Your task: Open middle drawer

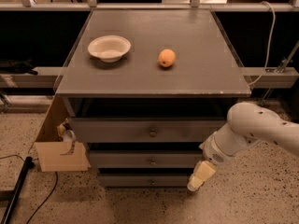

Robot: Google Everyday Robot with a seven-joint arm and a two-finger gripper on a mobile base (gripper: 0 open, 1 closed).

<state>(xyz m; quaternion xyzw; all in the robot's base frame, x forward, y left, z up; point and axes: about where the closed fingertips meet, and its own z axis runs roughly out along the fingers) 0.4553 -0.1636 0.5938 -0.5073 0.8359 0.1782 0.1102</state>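
The middle drawer (140, 159) is the second of three grey flat-front drawers under the grey cabinet top (154, 73). It has a small round metal knob (152, 162) at its centre and sits flush with the others. My gripper (198, 177) hangs at the end of the white arm (252, 129), pointing down, in front of the cabinet's lower right corner. It is to the right of the knob and slightly below it, apart from it.
The top drawer (145, 129) and the bottom drawer (142, 179) are closed. A white bowl (109, 47) and an orange (166, 58) sit on the cabinet top. An open cardboard box (60, 148) stands on the floor at the left. A black cable (28, 171) lies on the speckled floor.
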